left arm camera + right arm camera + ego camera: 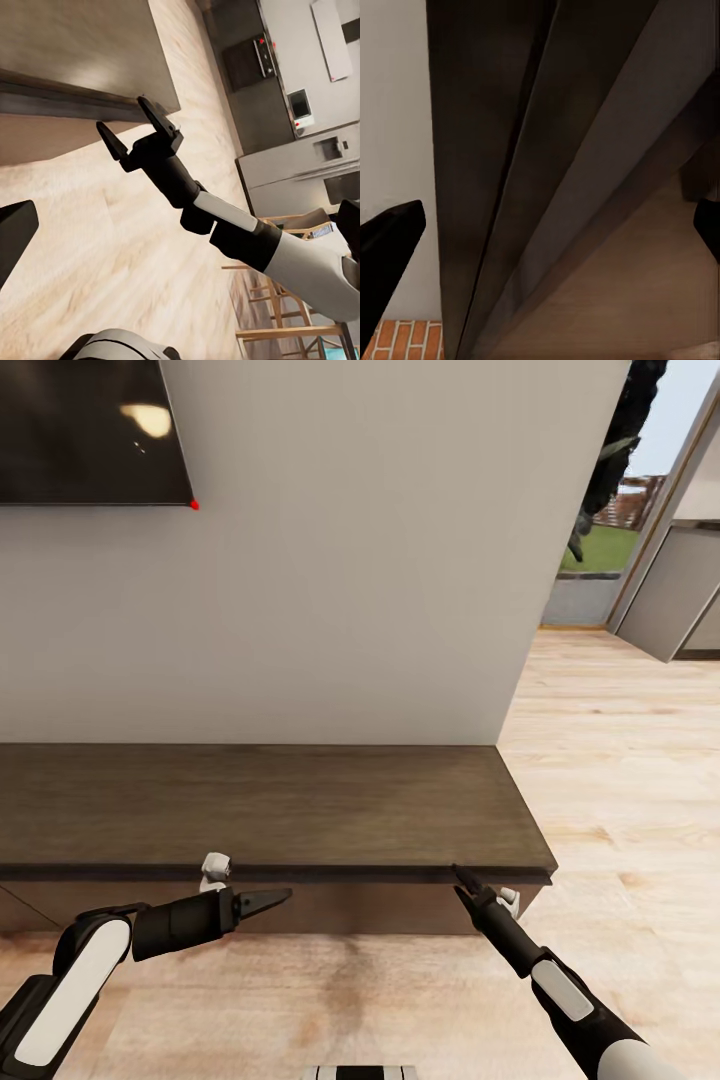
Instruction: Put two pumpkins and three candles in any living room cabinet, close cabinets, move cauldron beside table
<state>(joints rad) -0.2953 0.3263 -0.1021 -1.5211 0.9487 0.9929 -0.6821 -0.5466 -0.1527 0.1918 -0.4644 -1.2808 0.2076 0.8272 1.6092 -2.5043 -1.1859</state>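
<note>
The cabinet (270, 805) is a long low dark brown unit against the pale wall, and its front is set back slightly under the top. My right gripper (462, 880) is open with its tips at the cabinet's front edge near the right end. In the left wrist view the right gripper (122, 114) has its fingers spread just below that edge. The right wrist view looks closely along the cabinet's dark front (585, 150). My left gripper (270, 902) hangs open in front of the cabinet, pointing right. The pumpkins, candles, cauldron and table are out of view.
A dark TV (90, 430) hangs on the wall above the cabinet. Wood floor (620, 780) runs past the cabinet's right end toward a glass doorway (600, 560). The left wrist view shows kitchen appliances (300, 97) and wooden chairs (300, 330) further off.
</note>
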